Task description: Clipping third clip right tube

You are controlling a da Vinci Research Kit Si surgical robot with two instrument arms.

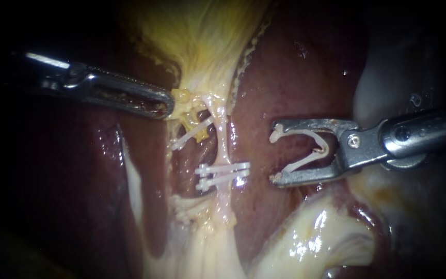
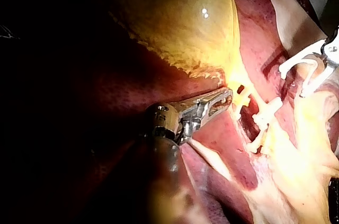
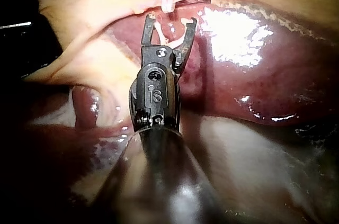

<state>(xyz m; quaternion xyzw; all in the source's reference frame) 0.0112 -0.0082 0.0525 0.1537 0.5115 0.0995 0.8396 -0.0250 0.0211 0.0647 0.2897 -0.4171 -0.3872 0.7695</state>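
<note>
Open white clip [image 1: 322, 147] near twice-clipped tube [image 1: 223, 144]

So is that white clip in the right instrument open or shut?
Open: the clip spreads in a V, its tips apart.

Loaded clip [image 1: 309, 151] seated between jaws of right instrument [image 1: 274, 153], touching both. Right tube [image 1: 224, 147] ahead of jaw tips, apart. Two clips [image 1: 223, 174] across tube, side by side. Left instrument [image 1: 167, 106] beyond tube, beside gallbladder [image 1: 202, 41]. Liver [image 1: 295, 77] under jaws.

Left tool [image 1: 170, 105] reaches in level, jaws together; right tool [image 1: 276, 153] holds its jaws wide around a clip [image 1: 305, 133].
</note>
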